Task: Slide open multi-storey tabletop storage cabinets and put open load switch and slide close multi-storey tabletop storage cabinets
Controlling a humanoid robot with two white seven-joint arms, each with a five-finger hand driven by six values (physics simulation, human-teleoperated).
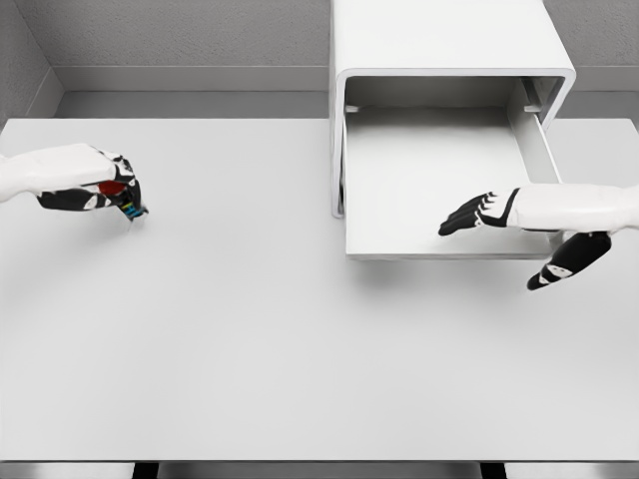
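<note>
Head view: you see a white table (pixel 250 349), grey walls (pixel 180 35).
Cabinet (pixel 439 40): drawer (pixel 439 180) pulled out.
Left hand (pixel 110 190): grasping the switch (pixel 125 203).
Right hand (pixel 484 212): released, over the drawer.

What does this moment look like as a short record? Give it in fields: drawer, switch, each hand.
drawer: drawer of the cabinet slid out, nothing seen inside
switch: load switch in the left hand, above the table at far left
left hand: left hand shut on the switch
right hand: right hand open, over the drawer's front right
</note>
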